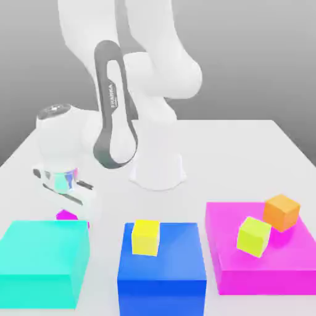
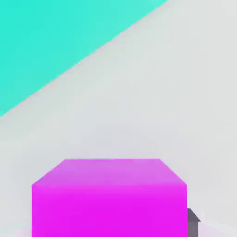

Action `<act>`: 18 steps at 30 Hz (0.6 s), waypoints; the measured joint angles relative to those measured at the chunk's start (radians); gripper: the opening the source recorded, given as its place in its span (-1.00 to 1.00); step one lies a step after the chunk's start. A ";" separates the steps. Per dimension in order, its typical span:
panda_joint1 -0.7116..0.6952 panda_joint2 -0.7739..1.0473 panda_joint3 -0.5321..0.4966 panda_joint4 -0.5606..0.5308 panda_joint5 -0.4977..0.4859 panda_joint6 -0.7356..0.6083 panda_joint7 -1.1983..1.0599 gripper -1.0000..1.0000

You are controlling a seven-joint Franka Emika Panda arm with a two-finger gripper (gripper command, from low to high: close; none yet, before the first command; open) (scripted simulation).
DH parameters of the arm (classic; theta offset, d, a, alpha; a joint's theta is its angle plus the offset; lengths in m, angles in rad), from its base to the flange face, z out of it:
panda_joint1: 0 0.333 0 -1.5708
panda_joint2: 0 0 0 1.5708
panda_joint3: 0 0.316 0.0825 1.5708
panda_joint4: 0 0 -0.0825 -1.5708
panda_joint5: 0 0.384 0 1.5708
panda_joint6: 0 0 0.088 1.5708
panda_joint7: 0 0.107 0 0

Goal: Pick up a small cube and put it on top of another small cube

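The small magenta cube (image 1: pixel 66 215) sits low at the exterior view's left, just behind the large cyan block (image 1: pixel 43 262), which hides its lower part. My gripper (image 1: pixel 68 208) is directly over it, with the white hand reaching down to it. In the hand view the magenta cube (image 2: pixel 109 199) looms close, and one dark fingertip (image 2: pixel 193 223) shows at its side. The gripper has not yet closed on this cube. A small yellow cube (image 1: pixel 146 237) rests on the blue block (image 1: pixel 162 274).
A yellow-green cube (image 1: pixel 253 235) and an orange cube (image 1: pixel 282 212) lie on the large flat magenta block (image 1: pixel 265 265) at the exterior view's right. The arm's white base (image 1: pixel 157 173) stands mid-table behind the blocks. The cyan block's corner (image 2: pixel 55 41) is close to the hand.
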 joint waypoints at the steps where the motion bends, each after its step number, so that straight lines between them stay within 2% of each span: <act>1: 0.015 -0.035 -0.027 -0.007 -0.043 -0.028 0.031 -1.00; 5: -0.010 -0.178 -0.048 -0.031 -0.189 -0.143 0.135 -1.00; 7: -0.015 -0.216 -0.034 0.011 -0.220 -0.188 0.160 -1.00; 13: 0.114 -0.317 0.115 0.192 -0.192 -0.434 0.317 -1.00; 18: 0.248 -0.397 0.261 0.316 -0.131 -0.652 0.461 -1.00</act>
